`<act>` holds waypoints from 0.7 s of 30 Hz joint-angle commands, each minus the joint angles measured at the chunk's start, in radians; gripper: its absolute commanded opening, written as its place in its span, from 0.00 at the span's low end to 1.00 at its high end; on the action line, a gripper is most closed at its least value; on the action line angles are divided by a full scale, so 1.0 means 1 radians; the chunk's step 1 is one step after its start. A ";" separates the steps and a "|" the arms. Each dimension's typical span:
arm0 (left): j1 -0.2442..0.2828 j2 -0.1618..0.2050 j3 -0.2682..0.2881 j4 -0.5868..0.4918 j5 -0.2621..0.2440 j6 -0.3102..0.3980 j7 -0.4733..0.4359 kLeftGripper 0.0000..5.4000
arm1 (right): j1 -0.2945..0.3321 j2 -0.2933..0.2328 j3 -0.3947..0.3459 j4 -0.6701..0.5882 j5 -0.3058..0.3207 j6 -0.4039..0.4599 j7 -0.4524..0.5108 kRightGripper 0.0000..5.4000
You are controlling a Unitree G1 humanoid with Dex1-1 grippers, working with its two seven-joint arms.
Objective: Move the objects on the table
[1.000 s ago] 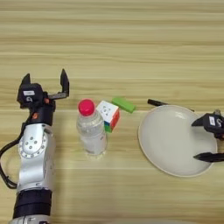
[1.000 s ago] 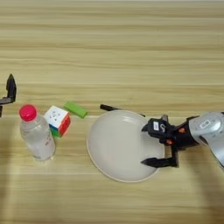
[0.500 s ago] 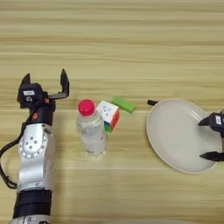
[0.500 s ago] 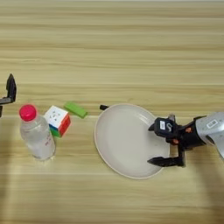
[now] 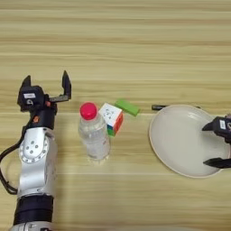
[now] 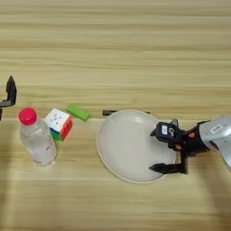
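The white plate lies right of centre on the table. My right gripper is open, its two black fingers spread wide over the plate's right part; I cannot tell whether they touch it. A black marker pokes out from behind the plate's far rim. Left of the plate lie the green block and the puzzle cube, with the clear bottle and its pink-red cap standing upright beside the cube. My left gripper is open, left of the bottle and apart from it.
Bare wood stretches across the far half of the table and along the near edge. My left forearm runs down the left side toward the near edge.
The plate has slid a little to the right and slightly away, covering more of the marker, with the right gripper shifting alongside it. The left arm, bottle, cube and block have stayed put.
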 commanded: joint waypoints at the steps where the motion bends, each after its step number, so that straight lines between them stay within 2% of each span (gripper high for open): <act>1: -0.010 0.003 -0.001 0.010 0.002 -0.010 0.000 1.00 | -0.005 -0.008 -0.015 -0.002 0.000 0.010 0.005 1.00; 12: -0.011 0.005 0.001 0.013 0.001 -0.011 -0.001 1.00 | -0.029 0.006 -0.046 -0.035 0.034 0.032 0.006 1.00; 17: -0.012 0.004 0.001 0.014 0.002 -0.012 0.000 1.00 | -0.046 0.031 -0.089 -0.085 0.107 0.066 0.005 1.00; 21: -0.012 0.004 0.000 0.014 0.002 -0.012 0.001 1.00 | -0.067 0.087 -0.138 -0.147 0.203 0.115 -0.024 1.00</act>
